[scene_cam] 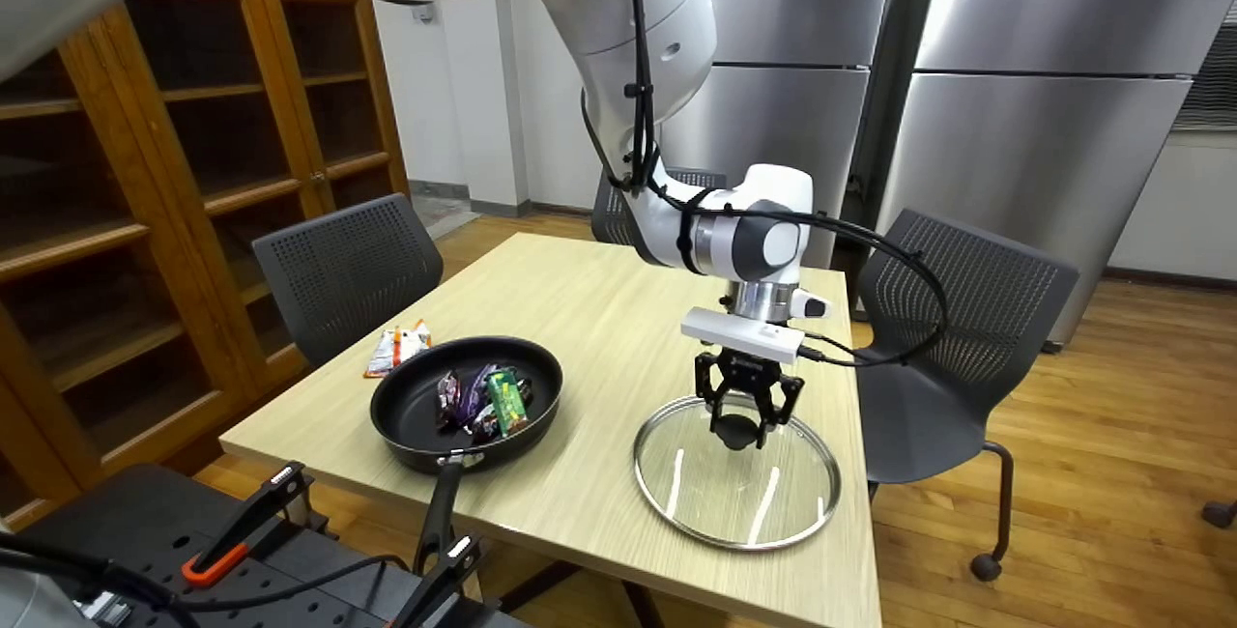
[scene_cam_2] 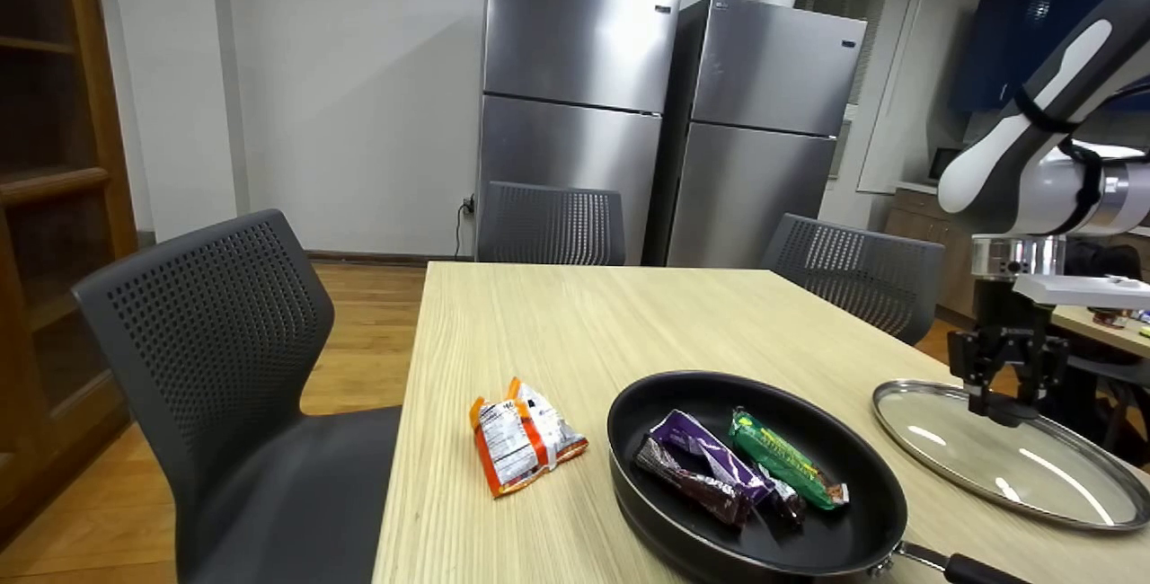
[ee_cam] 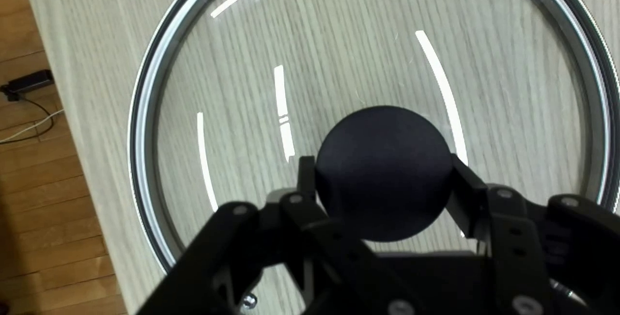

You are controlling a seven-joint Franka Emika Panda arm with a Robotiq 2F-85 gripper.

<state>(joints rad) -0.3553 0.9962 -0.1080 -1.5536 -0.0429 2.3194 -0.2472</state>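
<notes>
In the wrist view my gripper (ee_cam: pixel 381 159) has its fingers against opposite sides of a round black knob (ee_cam: pixel 385 179), shut on it. That knob is the handle of a clear glass lid (ee_cam: pixel 232 87) with a steel rim. The lid lies on the wooden table near its edge, as both exterior views show, and looks flat. In an exterior view the gripper (scene_cam: pixel 740 427) reaches straight down over the lid (scene_cam: pixel 720 502). Beside the lid stands a black frying pan (scene_cam: pixel 411 406). Inside it are a green wrapped snack (scene_cam_2: pixel 782 458), a purple one (scene_cam_2: pixel 710 454) and dark brown ones.
An orange and white snack bag (scene_cam_2: pixel 526 436) lies on the table (scene_cam_2: pixel 575 323) beyond the pan. The pan's handle (scene_cam: pixel 442 507) sticks out past the table edge towards a dark stand with clamps (scene_cam: pixel 242 522). Grey chairs (scene_cam: pixel 952 319) surround the table; refrigerators (scene_cam_2: pixel 575 117) stand behind.
</notes>
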